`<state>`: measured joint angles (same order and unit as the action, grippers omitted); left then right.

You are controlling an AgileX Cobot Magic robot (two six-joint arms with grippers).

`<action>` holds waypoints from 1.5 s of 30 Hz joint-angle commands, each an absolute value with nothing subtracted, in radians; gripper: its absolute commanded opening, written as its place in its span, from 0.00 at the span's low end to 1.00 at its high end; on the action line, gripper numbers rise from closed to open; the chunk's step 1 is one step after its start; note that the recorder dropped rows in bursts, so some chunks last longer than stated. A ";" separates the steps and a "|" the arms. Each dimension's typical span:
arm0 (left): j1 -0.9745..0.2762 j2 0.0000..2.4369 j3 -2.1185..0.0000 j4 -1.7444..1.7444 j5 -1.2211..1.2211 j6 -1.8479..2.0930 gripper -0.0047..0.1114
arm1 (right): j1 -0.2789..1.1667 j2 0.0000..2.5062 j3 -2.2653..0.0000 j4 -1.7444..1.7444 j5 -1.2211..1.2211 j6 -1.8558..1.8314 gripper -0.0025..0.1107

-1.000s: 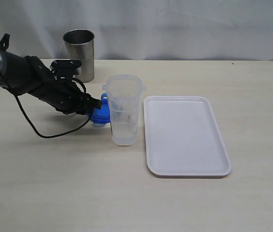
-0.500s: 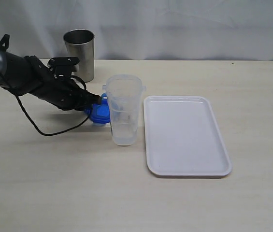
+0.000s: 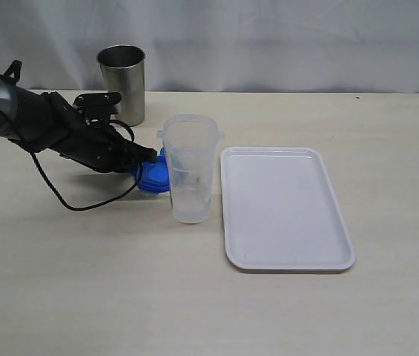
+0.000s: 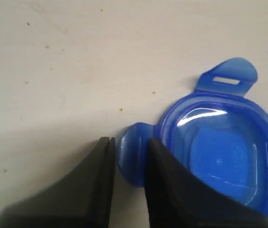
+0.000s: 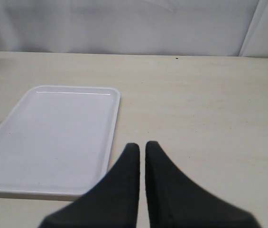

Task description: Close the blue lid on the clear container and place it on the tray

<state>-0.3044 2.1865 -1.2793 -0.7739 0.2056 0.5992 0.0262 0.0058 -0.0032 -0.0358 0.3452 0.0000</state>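
The left hand (image 4: 129, 140) lies low over the table (image 4: 53, 71). Its two fingers stand narrowly apart with one snap flap of the blue lid (image 4: 219, 152) between them; whether they grip the flap cannot be told. The rest of the lid lies flat on the table straight ahead of the fingertips. Just beyond it stands the clear container (image 3: 190, 167), upright and open-topped, and past that lies the tray (image 3: 287, 215). The right hand (image 5: 140, 145), closed on nothing, hangs well apart on the tray's far side, so the left hand is nearer.
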 commanded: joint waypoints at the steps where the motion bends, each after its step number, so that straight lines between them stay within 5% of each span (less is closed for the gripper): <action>1: -0.310 2.196 -1.282 -0.774 0.217 0.601 0.10 | 0.026 0.000 0.000 -0.038 0.344 0.000 0.06; 3: -0.310 2.196 -1.282 -0.759 0.229 0.601 0.04 | 0.026 0.000 0.000 -0.038 0.344 0.000 0.06; 13: -0.310 2.072 -1.282 -0.662 0.354 0.589 0.04 | 0.026 0.000 0.000 -0.038 0.344 0.000 0.06; 19: -0.310 1.989 -1.268 -0.283 0.495 0.266 0.04 | 0.026 0.000 0.000 -0.038 0.344 0.000 0.06; 25: -0.302 1.868 -0.989 -0.273 0.208 0.178 0.04 | 0.026 0.000 0.000 -0.038 0.344 0.000 0.06; 38: -0.267 1.843 -0.793 -0.278 0.184 0.124 0.05 | 0.026 0.000 0.000 -0.038 0.344 0.000 0.06; 45: -0.267 1.843 -0.793 -0.281 0.213 0.124 0.39 | 0.026 0.000 0.000 -0.038 0.344 0.000 0.06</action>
